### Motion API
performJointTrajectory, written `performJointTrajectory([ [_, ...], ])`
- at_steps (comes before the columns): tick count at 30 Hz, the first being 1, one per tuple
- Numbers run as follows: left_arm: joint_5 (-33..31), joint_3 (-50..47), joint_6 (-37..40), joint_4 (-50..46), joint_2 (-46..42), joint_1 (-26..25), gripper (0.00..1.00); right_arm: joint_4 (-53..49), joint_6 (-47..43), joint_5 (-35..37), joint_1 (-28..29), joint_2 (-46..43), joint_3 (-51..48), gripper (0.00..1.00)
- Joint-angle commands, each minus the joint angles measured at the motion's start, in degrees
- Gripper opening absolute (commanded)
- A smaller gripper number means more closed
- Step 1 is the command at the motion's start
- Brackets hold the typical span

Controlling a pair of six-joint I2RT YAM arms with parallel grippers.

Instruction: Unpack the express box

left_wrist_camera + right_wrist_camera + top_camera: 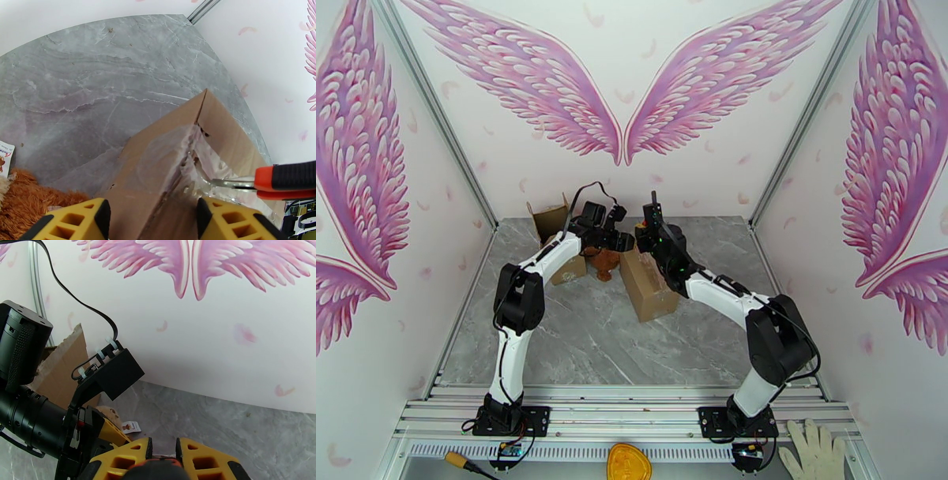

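Two arms are meeting over the express box point(648, 292), lying toward the counter's point(592, 347) far edge. The left gripper point(152, 211) is straddling its taped seam point(185, 158), fingers point(79, 221) apart; the right gripper point(162, 451) is clamping a cutter point(284, 181). It is looking light and stiff, best held by its walls.

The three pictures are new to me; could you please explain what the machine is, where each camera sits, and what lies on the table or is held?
Two white-and-black robot arms, left and right, are bolted at the table's near edge. The overhead picture looks down from behind them; the others come from wrist cameras. On the grey marble-patterned table lie a taped brown cardboard box, a brown plush toy and an open cardboard box. The right gripper clamps an orange-and-black-handled cutting tool, its blade at the taped seam. The left gripper hangs open over that box.
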Motion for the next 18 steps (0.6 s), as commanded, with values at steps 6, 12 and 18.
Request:
performJointTrajectory([
  [6,-8.29,-1.08,-0.95,-3.50,4.02,1.49,0.60,-6.56,-0.97,-0.23,1.34,-4.64,-3.90,0.00],
  [12,-8.41,-0.67,-1.39,-3.68,4.25,1.60,0.59,-7.25,0.15,0.61,1.98,-7.07,-6.61,0.00],
  [18,-8.50,-0.75,-1.50,-3.91,4.24,1.58,0.59,-8.50,0.41,2.27,2.86,-10.17,-8.13,0.00],
])
